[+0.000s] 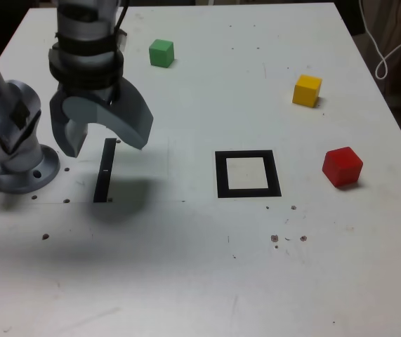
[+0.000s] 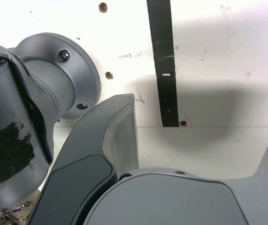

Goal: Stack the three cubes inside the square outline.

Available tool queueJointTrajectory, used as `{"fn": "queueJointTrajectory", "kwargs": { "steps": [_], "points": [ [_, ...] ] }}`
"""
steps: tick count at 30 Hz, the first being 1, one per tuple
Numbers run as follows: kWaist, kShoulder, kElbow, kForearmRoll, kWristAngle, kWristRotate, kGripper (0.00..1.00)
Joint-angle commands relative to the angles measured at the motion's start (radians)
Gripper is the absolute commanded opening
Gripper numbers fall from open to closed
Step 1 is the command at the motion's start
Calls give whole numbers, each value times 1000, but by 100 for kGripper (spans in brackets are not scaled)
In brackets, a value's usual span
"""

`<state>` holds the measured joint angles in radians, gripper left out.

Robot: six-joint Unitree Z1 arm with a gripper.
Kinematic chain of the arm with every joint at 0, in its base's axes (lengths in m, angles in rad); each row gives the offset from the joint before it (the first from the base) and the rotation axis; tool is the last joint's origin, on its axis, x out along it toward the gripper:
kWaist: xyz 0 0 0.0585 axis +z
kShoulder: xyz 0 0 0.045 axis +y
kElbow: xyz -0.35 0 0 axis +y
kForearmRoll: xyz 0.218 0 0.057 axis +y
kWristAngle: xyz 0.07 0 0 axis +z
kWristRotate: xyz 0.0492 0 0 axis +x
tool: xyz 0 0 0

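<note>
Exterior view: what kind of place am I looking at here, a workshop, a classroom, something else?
Probably a robotics lab bench set up for a test. A grey arm is bolted to a white table, its end effector hanging open over a black strip, with a taped square outline nearby.

The arm [image 1: 84, 42] reaches down from above its base [image 1: 17, 165], at the exterior view's left. Its gripper [image 1: 102, 140] points downward, fingers [image 1: 133, 123] spread wide apart, nothing between them, hanging just above the counter [image 1: 200, 267].
</note>
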<state>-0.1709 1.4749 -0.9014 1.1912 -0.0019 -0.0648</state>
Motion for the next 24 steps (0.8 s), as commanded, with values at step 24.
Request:
{"fn": "queueJointTrajectory", "kwargs": {
  "steps": [24],
  "points": [
    [-111,307,-608,219,65,1,99]
  ]
}}
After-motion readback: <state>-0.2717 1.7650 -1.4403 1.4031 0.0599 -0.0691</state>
